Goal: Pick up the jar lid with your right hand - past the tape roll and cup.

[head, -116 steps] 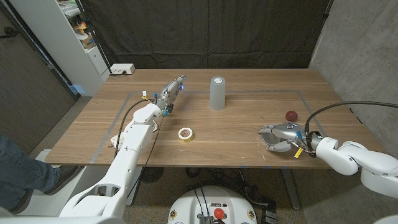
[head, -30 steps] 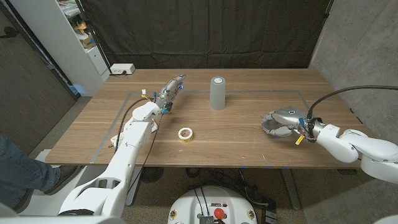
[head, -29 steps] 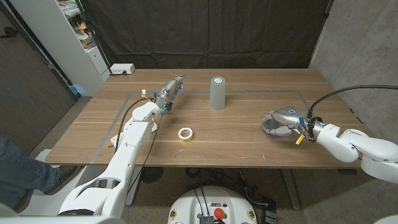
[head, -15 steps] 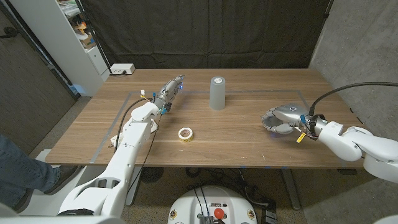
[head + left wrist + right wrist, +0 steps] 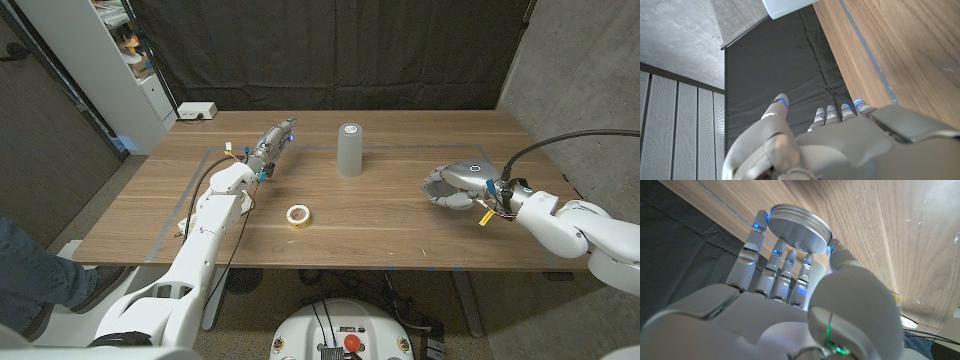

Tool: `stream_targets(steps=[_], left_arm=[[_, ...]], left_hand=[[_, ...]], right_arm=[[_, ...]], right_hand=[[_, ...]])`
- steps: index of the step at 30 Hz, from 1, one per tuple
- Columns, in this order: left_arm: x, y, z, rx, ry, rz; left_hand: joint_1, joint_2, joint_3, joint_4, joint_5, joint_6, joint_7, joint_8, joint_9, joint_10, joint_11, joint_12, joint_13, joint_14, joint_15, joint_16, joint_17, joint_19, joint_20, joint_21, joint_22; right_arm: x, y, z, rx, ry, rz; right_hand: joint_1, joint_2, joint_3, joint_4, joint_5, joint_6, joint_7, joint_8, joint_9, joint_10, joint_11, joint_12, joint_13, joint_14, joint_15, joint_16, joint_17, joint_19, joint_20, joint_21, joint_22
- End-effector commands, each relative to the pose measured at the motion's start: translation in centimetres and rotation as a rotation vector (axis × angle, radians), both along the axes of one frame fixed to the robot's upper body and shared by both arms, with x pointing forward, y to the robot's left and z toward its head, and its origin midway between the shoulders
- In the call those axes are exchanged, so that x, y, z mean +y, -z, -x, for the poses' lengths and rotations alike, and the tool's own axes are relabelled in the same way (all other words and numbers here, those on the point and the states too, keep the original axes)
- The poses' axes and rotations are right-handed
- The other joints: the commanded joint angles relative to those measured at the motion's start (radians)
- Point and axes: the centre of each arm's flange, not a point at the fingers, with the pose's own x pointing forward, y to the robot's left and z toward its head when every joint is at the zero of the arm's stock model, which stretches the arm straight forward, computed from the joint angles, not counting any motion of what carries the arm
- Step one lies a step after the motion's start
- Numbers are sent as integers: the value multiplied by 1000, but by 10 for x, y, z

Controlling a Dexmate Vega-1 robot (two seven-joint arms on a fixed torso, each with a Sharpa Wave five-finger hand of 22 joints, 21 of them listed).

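My right hand [image 5: 457, 187] is at the table's right side, well right of the grey cup [image 5: 348, 149] and the tape roll [image 5: 298, 214]. In the right wrist view this hand [image 5: 790, 305] pinches a round silver jar lid [image 5: 799, 228] between thumb and fingertips, with the wooden table [image 5: 880, 235] behind it. From the head view the lid is partly hidden under the hand. My left hand [image 5: 272, 147] stretches over the table's back left with straight fingers and holds nothing; the left wrist view shows the same hand [image 5: 840, 145] empty.
The cup stands upright at the back middle, and the tape roll lies flat nearer the front. A white box [image 5: 197, 111] sits at the back left corner. A shelf unit [image 5: 110, 60] and a person's leg [image 5: 30, 270] are left of the table.
My right hand has moved away from the front edge and slightly right, closing around the lid. A dark red round thing seen beside it earlier is now hidden. The left arm stays put.
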Motion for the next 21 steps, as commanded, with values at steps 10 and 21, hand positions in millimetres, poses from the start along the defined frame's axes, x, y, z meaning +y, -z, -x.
stream_targets(steps=[10, 21], left_arm=[[1, -9, -3, -13, 10, -1], [1, -9, -4, -13, 14, 1]], left_hand=[[-8, 2, 4, -2, 8, 2, 2, 2, 5, -8, -1, 4, 0, -43, 2, 4, 2, -73, 8, 4, 6], [-8, 1, 4, -3, 8, 2, -1, 1, 5, -10, 0, 4, 0, -43, 3, 5, 2, -72, 8, 4, 6]], right_arm=[[2, -37, 25, -76, 1, 6], [2, -52, 35, -113, 0, 7]], right_hand=[[12, 17, -9, -2, -4, 2, -6, -4, 3, 4, -5, -6, 1, 14, -62, 1, 7, 37, -24, -6, 4], [14, 19, -11, -1, -6, 4, -6, -6, 3, 7, -7, -8, 2, 20, -66, 1, 8, 38, -24, -9, 4]])
